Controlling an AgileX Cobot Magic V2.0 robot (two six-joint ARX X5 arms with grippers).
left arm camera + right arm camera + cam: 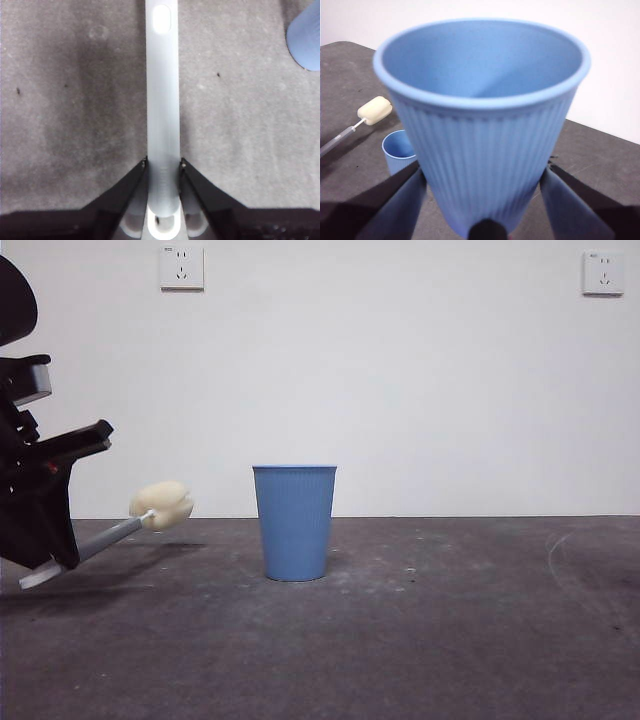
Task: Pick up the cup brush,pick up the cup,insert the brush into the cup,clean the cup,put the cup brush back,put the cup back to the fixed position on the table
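Observation:
My right gripper (482, 171) is shut on the cup (480, 120), a blue ribbed one held upright above the table (450, 640), its mouth open towards the camera. The front view shows neither this cup nor this gripper. My left gripper (163, 163) is shut on the grey handle of the cup brush (162, 100). In the front view that left gripper (55, 555) is at the far left, low over the table, and the cup brush (160, 506) slants up to the right with its cream sponge head clear of the surface. In the right wrist view the cup brush (374, 110) lies well to one side of the held cup.
A second blue cup (295, 522) stands upright on the table's middle; it also shows as the second cup (399, 150) below the held one and as a blue edge (306, 40) in the left wrist view. Two wall sockets (181, 267) are on the white wall behind.

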